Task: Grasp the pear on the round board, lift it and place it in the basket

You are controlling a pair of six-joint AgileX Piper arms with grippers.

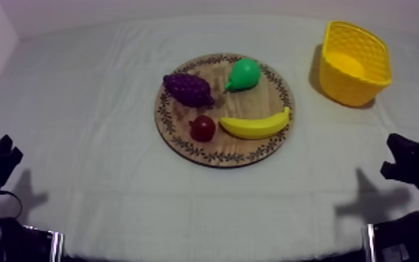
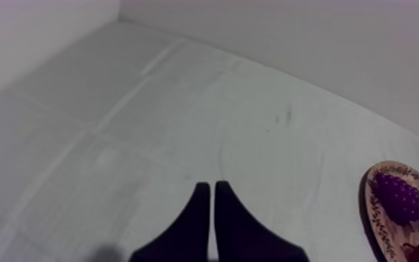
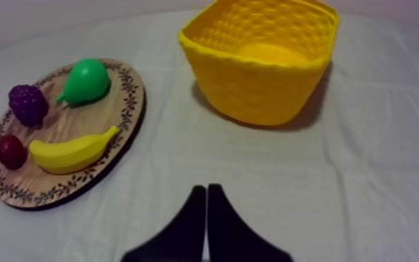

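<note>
A green pear (image 1: 243, 74) lies at the back of the round wooden board (image 1: 268, 150), beside the purple grapes (image 1: 188, 89). The yellow basket (image 1: 355, 64) stands tilted at the far right of the table, with nothing inside. My left gripper (image 1: 0, 157) rests low at the left edge, well short of the board. Its black fingers (image 2: 200, 209) lie together as a narrow wedge over bare cloth. My right gripper (image 1: 410, 157) moves above the table at the right edge. Its fingers (image 3: 214, 202) are shut too, with the pear (image 3: 85, 81) and basket (image 3: 261, 59) beyond them.
A yellow banana (image 1: 255, 125) and a small red fruit (image 1: 202, 128) lie at the front of the board. A pale wall borders the table on the left and at the back. Open cloth stretches between the board and both grippers.
</note>
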